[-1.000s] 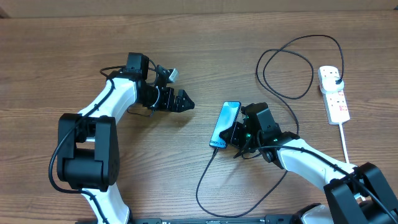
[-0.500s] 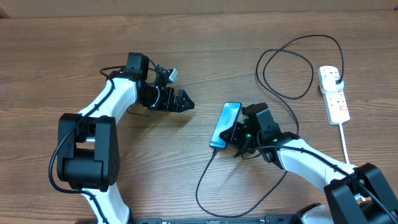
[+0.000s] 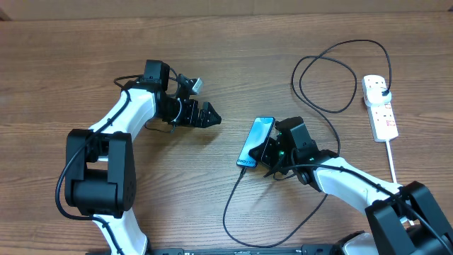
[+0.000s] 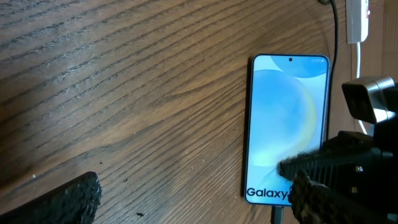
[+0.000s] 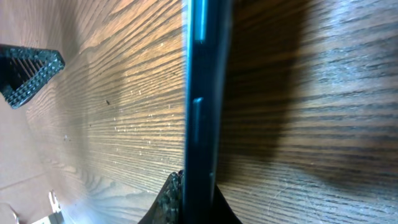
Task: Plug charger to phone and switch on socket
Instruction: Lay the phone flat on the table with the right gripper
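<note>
Near the middle of the table, the right gripper pinches the phone at its lower end, likely steadying it (the charger looks seated there). The left gripper hangs open. The socket lies by the right edge.

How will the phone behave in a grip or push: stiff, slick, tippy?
Likely rigid: the phone shows as a flat, straight-edged slab. Probably slick: its screen and side edge are glossy, and the jaws of the right gripper pinch its thin lower end. It looks tilted on a long edge, so it may flop flat if released.
</note>
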